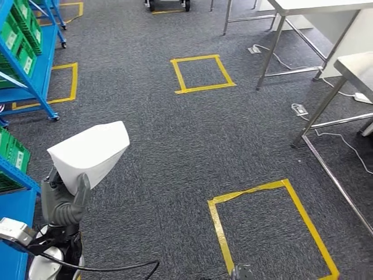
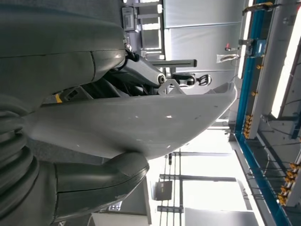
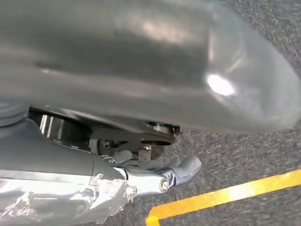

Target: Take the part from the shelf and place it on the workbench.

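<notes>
Part [image 1: 92, 150] — white, gripped in left hand [image 1: 62, 201], jutting above its thumb

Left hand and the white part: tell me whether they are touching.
Touching. In the left wrist view the thumb presses against the white part; the head view shows the left hand gripping its narrow end.

The part [image 1: 90, 150], a plain white, smooth-surfaced piece, wedge-shaped with a broad flat face that narrows toward its lower end. It is carried off the floor in the left hand [image 1: 62, 201], gripped at that narrow end, the wide end tilted upward. In the left wrist view the part [image 2: 142, 125] lies between thumb and fingers.
</notes>
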Controlling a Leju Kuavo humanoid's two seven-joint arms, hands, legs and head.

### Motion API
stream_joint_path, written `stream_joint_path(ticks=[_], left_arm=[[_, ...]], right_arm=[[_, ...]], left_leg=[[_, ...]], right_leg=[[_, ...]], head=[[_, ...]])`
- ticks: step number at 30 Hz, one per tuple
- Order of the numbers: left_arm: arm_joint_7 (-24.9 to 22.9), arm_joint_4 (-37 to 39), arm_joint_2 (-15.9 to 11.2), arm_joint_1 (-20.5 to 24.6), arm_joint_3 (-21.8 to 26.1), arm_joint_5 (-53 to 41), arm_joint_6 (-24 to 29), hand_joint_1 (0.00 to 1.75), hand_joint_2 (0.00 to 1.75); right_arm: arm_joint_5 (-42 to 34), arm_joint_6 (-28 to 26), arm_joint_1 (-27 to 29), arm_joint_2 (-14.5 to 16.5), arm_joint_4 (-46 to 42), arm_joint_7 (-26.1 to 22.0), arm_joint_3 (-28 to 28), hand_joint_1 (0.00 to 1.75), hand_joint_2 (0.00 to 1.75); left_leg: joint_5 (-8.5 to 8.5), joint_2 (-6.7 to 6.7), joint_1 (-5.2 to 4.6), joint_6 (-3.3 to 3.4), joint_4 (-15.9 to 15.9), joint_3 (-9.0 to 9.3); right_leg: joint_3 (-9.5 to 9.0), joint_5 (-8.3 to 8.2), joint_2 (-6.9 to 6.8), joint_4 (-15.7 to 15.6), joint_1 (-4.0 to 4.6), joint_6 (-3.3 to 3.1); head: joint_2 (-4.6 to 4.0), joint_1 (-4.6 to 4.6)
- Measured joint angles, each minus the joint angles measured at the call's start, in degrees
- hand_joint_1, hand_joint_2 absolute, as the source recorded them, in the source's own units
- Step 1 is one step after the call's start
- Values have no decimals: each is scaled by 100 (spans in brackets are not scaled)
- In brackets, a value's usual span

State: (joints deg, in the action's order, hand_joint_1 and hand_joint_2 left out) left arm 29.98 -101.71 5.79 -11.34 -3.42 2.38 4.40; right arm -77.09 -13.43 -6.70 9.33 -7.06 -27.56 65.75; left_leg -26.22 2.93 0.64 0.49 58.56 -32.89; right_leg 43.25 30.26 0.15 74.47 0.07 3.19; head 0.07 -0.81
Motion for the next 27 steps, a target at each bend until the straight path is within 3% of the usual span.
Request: stream_joint_path(ticks=[2, 4, 5, 7, 8, 10, 11, 12, 13, 14, 15, 16, 18, 20, 21, 22, 23, 25, 26, 27], left_arm=[[-8, 12, 24, 6, -9, -52, 105, 175, 175], [-13, 17, 33, 14, -19, -59, 185, 175, 175], [-17, 18, 35, 18, -21, -49, 213, 175, 175], [-40, 18, 36, 32, -27, -7, 261, 175, 175], [-53, 17, 35, 42, -31, 17, 280, 175, 175], [-64, 16, 31, 55, -34, 53, 312, 175, 175], [-65, 18, 25, 52, -34, 61, 322, 175, 175], [-66, 21, 18, 46, -34, 65, 328, 175, 175], [-67, 25, 10, 39, -34, 67, 332, 175, 175], [-67, 29, 6, 34, -34, 68, 333, 175, 175], [-67, 32, 3, 33, -34, 68, 333, 175, 175], [-67, 33, 2, 34, -34, 68, 333, 175, 175], [-66, 34, -3, 33, -34, 68, 336, 175, 175], [-66, 36, -5, 24, -36, 70, 342, 175, 175], [-66, 37, -5, 21, -37, 71, 345, 175, 175], [-65, 37, -4, 23, -38, 72, 346, 175, 175], [-63, 36, -2, 30, -38, 73, 346, 175, 175], [-59, 34, 2, 34, -39, 74, 346, 175, 175], [-57, 33, 0, 26, -38, 74, 348, 175, 175], [-56, 32, -2, 13, -36, 74, 350, 175, 175]], right_arm=[[-47, 4, 16, -1, 1, 24, 0, 0, 0], [-83, 7, 31, -2, 2, 27, 0, 0, 0], [-95, 6, 36, -2, 2, 25, 0, 0, 0], [-126, 0, 46, -2, 5, 27, 0, 0, 0], [-142, -8, 51, -1, 7, 29, -1, 0, 0], [-160, -25, 51, 0, 10, 33, -2, 0, 0], [-163, -29, 50, 0, 11, 32, -2, 0, 0], [-162, -30, 50, 0, 13, 33, -2, 0, 0], [-163, -31, 51, 0, 14, 34, -2, 0, 0], [-163, -32, 53, 0, 14, 36, -2, 0, 0], [-164, -33, 53, 0, 15, 38, -2, 0, 0], [-165, -34, 53, 0, 15, 38, -2, 0, 0], [-160, -25, 49, -4, 16, 39, -2, 0, 0], [-150, 9, 48, -13, 19, 35, -2, 0, 0], [-144, 32, 49, -18, 21, 28, -2, 0, 0], [-135, 57, 54, -21, 22, 19, -2, 0, 0], [-127, 74, 57, -25, 23, 7, -2, 0, 0], [-105, 92, 52, -30, 24, -20, -2, 0, 0], [-93, 92, 48, -30, 24, -35, -2, 0, 0], [-81, 91, 41, -30, 23, -55, -2, 0, 0]], left_leg=[[-39, 137, -15, -20, 0, 54], [-76, 244, -40, -68, 2, 96], [-83, 291, -47, -97, -2, 107], [-92, 378, -37, -164, -26, 128], [-117, 319, -23, -199, -12, 135], [-313, 31, -3, -255, 284, 13], [-475, -133, 3, -270, 606, -146], [-643, -216, 3, -281, 1002, -361], [-749, -247, 4, -292, 1344, -561], [-748, -258, 6, -298, 1534, -693], [-629, -267, 12, -303, 1513, -722], [-418, -290, 22, -309, 1272, -636], [-12, -557, 82, -345, 511, -302], [93, -826, 128, -338, 63, -105], [60, -855, 126, -305, 14, -87], [59, -782, 120, -255, 16, -89], [61, -706, 114, -209, 5, -80], [60, -540, 105, -123, -12, -48], [50, -454, 89, -93, -13, -34], [39, -364, 71, -71, -12, -23]], right_leg=[[-434, -361, -157, -778, 16, -32], [-772, -573, -326, -1393, 53, -83], [-812, -586, -351, -1484, 74, -110], [-804, -605, -217, -1508, 87, -172], [-816, -618, -146, -1538, 77, -203], [-865, -646, -14, -1597, 36, -257], [-870, -648, 49, -1605, 26, -272], [-870, -647, 117, -1605, 21, -283], [-870, -644, 199, -1605, 19, -288], [-872, -643, 288, -1604, 15, -289], [-878, -642, 381, -1602, 7, -284], [-888, -640, 474, -1597, -7, -271], [-878, -619, 649, -1553, -28, -211], [-813, -607, 793, -1510, -40, -137], [-770, -615, 859, -1509, -48, -102], [-744, -629, 918, -1531, -66, -71], [-726, -629, 867, -1525, -69, -43], [-591, -463, 503, -1242, -42, -2], [-437, -289, 260, -911, -26, 8], [-237, -91, 111, -505, -20, 16]], head=[[0, -1], [0, 5], [0, 9], [0, 8], [0, 14], [0, 39], [0, 57], [0, 71], [0, 81], [0, 83], [0, 82], [0, 82], [0, 90], [0, 99], [0, 102], [0, 99], [0, 95], [0, 49], [0, 28], [0, 12]])
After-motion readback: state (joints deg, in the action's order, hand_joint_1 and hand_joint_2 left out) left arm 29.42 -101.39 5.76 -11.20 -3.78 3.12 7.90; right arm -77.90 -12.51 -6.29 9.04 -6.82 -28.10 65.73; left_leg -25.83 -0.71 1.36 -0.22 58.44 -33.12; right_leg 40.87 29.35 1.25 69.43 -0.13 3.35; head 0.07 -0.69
